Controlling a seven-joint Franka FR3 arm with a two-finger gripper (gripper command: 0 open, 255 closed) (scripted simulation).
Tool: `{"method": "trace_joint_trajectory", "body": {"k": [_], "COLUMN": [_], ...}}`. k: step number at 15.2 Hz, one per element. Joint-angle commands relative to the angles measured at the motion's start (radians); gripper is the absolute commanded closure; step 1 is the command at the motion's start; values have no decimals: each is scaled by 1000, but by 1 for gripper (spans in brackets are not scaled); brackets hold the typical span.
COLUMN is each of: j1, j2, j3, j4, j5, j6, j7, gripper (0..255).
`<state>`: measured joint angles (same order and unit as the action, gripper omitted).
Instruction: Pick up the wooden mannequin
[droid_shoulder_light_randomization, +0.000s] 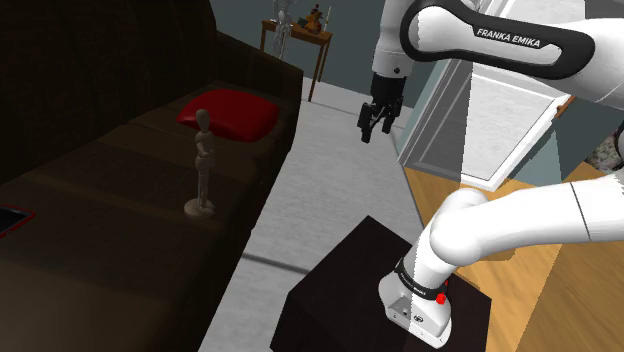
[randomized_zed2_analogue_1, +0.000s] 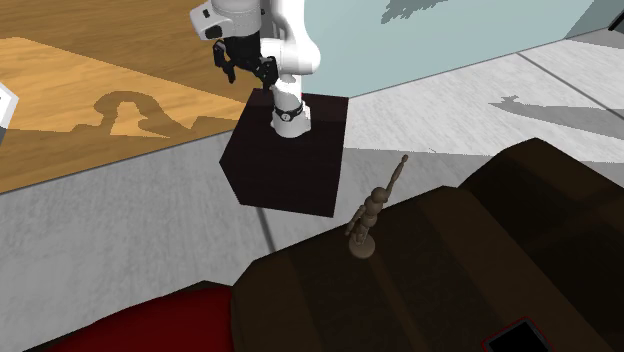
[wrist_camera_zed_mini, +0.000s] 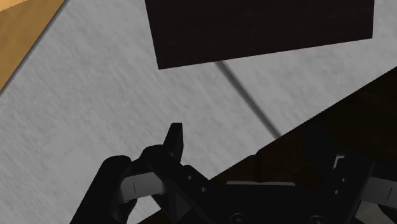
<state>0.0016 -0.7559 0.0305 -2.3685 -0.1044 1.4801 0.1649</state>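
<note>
Box stand (droid_shoulder_light_randomization: 335, 290) up front, mannequin (droid_shoulder_light_randomization: 203, 160) off on the sofa (droid_shoulder_light_randomization: 100, 240)

Nearest in the shoulder view sits the dark box stand, with the white arm (droid_shoulder_light_randomization: 520, 220) rising from it; the gripper (droid_shoulder_light_randomization: 376, 128) hangs over the grey floor (droid_shoulder_light_randomization: 300, 180), its fingers (wrist_camera_zed_mini: 173, 137) apart and clasping nothing; the mannequin stands upright on its round base on the dark sofa seat, at about nine o'clock from the gripper in that view and well apart from it; a red cushion (droid_shoulder_light_randomization: 232, 112) lies near it at one o'clock; in the second exterior view the mannequin is at five o'clock from the gripper.
</note>
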Motion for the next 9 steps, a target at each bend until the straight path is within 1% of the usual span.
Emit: {"method": "trace_joint_trajectory", "body": {"k": [1,5,9], "j1": [0,20,35], "j2": [0,86,186], "j3": [0,73,141], "j4": [0,49,117], "j5": [0,68,121], "j6": [0,32,64], "j7": [0,105,206], "gripper": [0,0,0]}}
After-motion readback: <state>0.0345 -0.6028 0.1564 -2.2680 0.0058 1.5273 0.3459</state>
